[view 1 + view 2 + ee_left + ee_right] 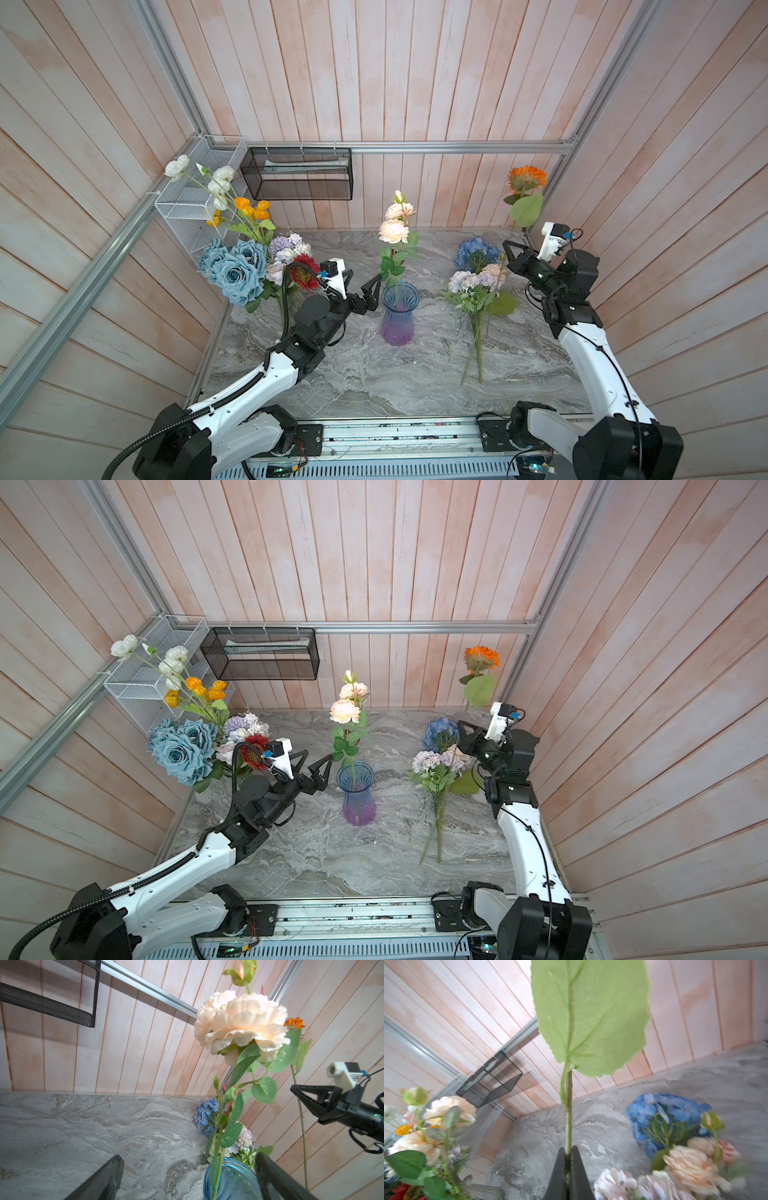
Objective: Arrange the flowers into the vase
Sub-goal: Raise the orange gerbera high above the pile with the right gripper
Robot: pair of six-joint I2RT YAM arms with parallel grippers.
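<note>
A blue-to-purple glass vase (398, 316) (358, 796) stands mid-table with a peach rose stem (394, 230) (241, 1020) upright in it. My left gripper (365, 276) (318, 757) (189, 1156) is open just left of the vase rim (232, 1167), holding nothing. My right gripper (505, 244) (459, 724) (568, 1151) is shut on the green stem of an orange sunflower (527, 178) (481, 658), which stands upright by the back right corner; its big leaf (589, 1016) fills the upper middle of the right wrist view. Blue hydrangea (478, 253) and a lilac-white spray (469, 282) lie on the right.
At the back left stand dusty-blue roses (232, 266), a red sunflower (305, 272), and orange and white poppies (249, 208). A black mesh basket (299, 174) and a white wire basket (195, 199) hang on the plank walls. The marble table (353, 374) is walled on three sides.
</note>
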